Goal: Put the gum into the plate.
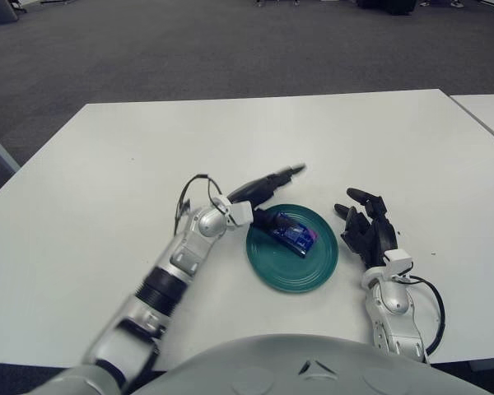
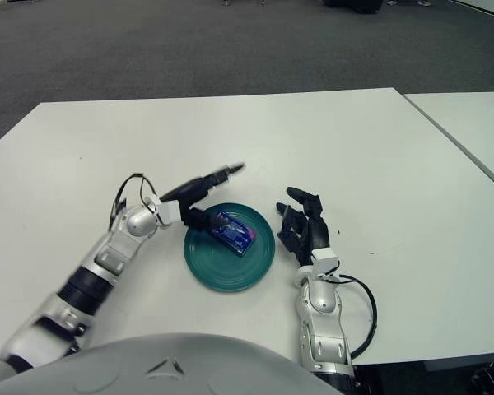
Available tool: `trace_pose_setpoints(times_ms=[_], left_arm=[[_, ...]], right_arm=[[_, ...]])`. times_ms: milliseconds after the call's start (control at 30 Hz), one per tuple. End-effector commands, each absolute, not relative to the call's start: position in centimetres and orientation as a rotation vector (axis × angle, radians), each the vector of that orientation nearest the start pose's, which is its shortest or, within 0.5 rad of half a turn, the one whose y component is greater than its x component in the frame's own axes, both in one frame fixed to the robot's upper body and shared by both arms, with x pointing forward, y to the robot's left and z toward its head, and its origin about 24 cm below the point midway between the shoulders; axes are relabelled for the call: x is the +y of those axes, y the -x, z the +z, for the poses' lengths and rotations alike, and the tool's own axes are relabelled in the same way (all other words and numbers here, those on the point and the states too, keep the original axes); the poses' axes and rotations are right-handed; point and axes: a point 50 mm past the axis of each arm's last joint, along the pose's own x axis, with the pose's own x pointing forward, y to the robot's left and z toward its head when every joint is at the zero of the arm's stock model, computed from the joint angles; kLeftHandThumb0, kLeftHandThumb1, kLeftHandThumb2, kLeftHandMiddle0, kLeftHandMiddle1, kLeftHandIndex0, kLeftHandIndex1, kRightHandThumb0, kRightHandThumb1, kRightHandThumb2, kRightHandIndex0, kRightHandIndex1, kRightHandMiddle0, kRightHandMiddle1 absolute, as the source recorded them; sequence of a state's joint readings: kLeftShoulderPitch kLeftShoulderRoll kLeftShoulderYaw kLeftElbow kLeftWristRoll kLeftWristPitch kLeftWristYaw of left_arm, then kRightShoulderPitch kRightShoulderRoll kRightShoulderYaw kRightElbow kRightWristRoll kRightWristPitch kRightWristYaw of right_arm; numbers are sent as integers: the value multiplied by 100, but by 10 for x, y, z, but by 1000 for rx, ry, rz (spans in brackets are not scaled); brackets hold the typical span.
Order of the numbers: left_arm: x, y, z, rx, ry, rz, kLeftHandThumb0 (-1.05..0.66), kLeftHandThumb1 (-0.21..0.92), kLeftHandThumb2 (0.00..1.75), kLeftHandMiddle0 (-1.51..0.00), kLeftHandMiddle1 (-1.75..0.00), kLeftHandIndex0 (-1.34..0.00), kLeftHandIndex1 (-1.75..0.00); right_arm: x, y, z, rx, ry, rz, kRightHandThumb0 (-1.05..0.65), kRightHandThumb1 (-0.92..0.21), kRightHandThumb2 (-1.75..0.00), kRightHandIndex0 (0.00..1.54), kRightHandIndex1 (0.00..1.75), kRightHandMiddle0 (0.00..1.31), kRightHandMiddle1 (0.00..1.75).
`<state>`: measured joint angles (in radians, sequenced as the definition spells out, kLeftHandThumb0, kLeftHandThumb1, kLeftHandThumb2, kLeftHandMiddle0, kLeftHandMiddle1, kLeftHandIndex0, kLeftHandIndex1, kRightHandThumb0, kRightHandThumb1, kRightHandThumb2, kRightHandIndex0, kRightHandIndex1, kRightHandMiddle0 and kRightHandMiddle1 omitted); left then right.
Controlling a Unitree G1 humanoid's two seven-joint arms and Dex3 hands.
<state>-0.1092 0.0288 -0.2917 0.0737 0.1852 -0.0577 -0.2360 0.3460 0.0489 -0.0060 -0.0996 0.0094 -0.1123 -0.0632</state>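
Gum: your blue gum pack (image 1: 292,234) lies flat inside the green plate (image 1: 313,276), in its far-left part, long axis running from far left to near right. You can see a pink edge at its right end.

Plate: it sits on the white worktop (image 1: 107,181), near the front edge, between your two hands. Its near half is bare.

Left hand: your left hand (image 1: 259,193) is at the far-left rim of the plate. The fingers (image 1: 290,171) are stretched out straight and spread wide, pointing far and right, raised off the worktop, and they hold nothing. One lower dark finger reaches toward the left end of the gum pack; you cannot tell from either view whether it touches the pack.

Left arm: the silver forearm (image 1: 169,276) runs from the near-left corner up to the wrist, with a black cable (image 1: 189,193) looping beside the wrist.

Right hand: your right hand (image 1: 366,226) shows just right of the plate, apart from its rim, palm turned toward the plate. Its fingers are loosely spread, pointing far, and grip nothing.

Right arm: the silver wrist (image 1: 391,300) is near the front edge of the worktop, with a black cable (image 1: 436,304) curling on its right.

Surroundings: grey carpet floor (image 1: 189,49) lies beyond the far edge, and a second white table (image 1: 490,111) shows at the far right.
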Motion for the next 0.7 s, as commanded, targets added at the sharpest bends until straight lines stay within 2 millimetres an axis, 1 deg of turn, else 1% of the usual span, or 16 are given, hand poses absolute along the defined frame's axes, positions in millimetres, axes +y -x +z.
trace_pose_setpoints(times_ms=[0, 33, 67, 133, 233, 267, 400, 433, 567, 667], left_arm=[[101, -256, 27, 60, -89, -324, -87, 92, 82, -33, -70, -3, -108], [108, -255, 22, 82, -58, -285, -85, 92, 83, -33, -78, -5, -113], [111, -251, 18, 98, -22, -236, -84, 92, 84, -33, -80, -5, -115], [113, -245, 16, 106, 22, -169, -81, 92, 86, -32, -88, -9, -120], [114, -240, 15, 96, 54, -104, -77, 92, 87, -33, -93, -12, -123], [116, -236, 14, 92, 65, -84, -76, 92, 87, -33, -95, -14, -123], [120, -224, 13, 88, 89, -25, -72, 92, 87, -35, -98, -16, -125], [122, -222, 13, 89, 95, -9, -69, 92, 86, -36, -102, -18, -127], [127, -219, 8, 111, 98, 43, -62, 92, 84, -37, -114, -22, -136], [132, -217, 3, 123, 85, 75, -62, 92, 84, -38, -120, -24, -141]], right_arm=[[-165, -166, -16, 243, -69, -196, -64, -92, -92, 47, 77, 6, 106], [-165, -166, -16, 244, -70, -197, -64, -92, -91, 47, 77, 6, 106], [-165, -165, -16, 247, -71, -200, -64, -92, -91, 47, 77, 6, 106], [-166, -164, -17, 251, -70, -205, -64, -92, -90, 47, 77, 7, 107], [-166, -163, -17, 255, -64, -209, -64, -92, -89, 47, 77, 7, 107], [-166, -163, -18, 257, -61, -209, -64, -92, -89, 46, 77, 7, 106], [-166, -161, -20, 265, -60, -208, -65, -92, -89, 46, 76, 6, 106], [-166, -161, -21, 267, -61, -207, -65, -92, -89, 46, 76, 6, 106], [-166, -161, -22, 273, -67, -209, -66, -92, -87, 46, 76, 6, 106], [-166, -161, -23, 276, -71, -213, -65, -92, -86, 47, 76, 6, 106]])
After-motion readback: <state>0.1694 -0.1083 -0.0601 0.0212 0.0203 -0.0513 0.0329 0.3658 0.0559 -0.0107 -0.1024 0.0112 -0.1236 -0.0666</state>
